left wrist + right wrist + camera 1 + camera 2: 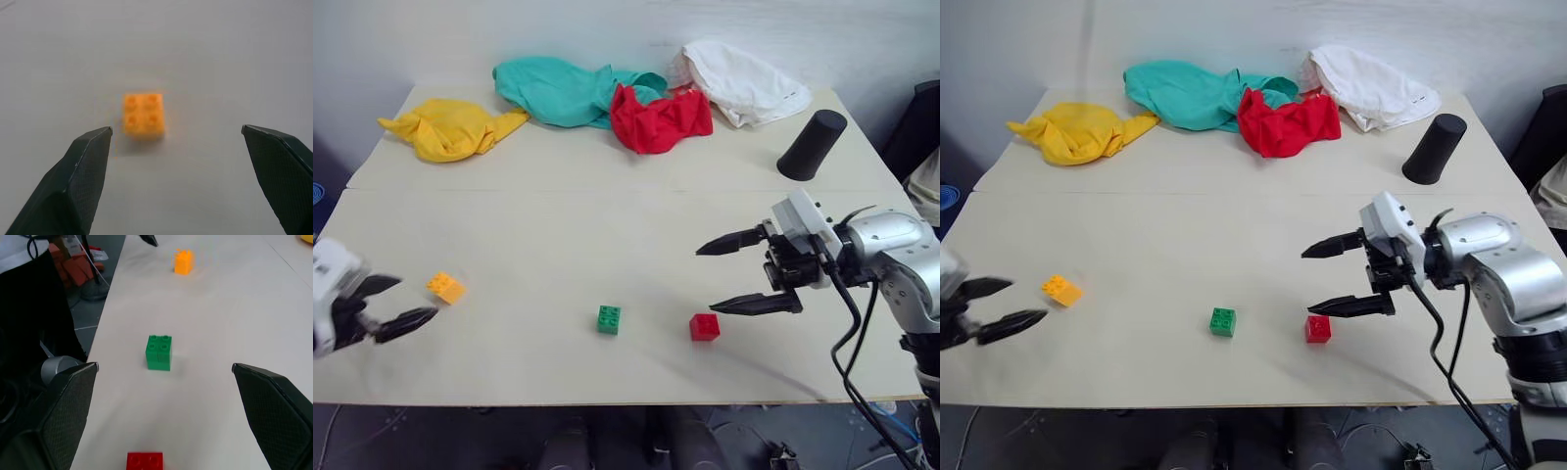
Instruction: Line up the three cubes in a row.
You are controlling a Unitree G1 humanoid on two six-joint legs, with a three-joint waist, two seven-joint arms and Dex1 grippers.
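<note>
Three studded toy bricks sit on the near part of the pale tabletop [607, 225], each apart from the others. The orange-yellow brick [445, 287] lies toward the left, slightly farther back than the other two. The green brick [609, 319] sits near the middle and the red brick [704, 327] to its right, both close to the near edge and roughly level with each other.

The left hand [396, 305] is at the left edge, its two black fingers spread wide and holding nothing, with the orange-yellow brick just beyond its fingertips. The right hand [736, 274] hangs over the right side pointing left, fingers wide apart and empty, the lower finger [759, 305] just above and right of the red brick.

Along the far edge lie a yellow cloth [455, 127], a teal cloth [563, 90], a red cloth [661, 119] and a white cloth [739, 80]; a black cylinder [812, 144] leans at the far right
</note>
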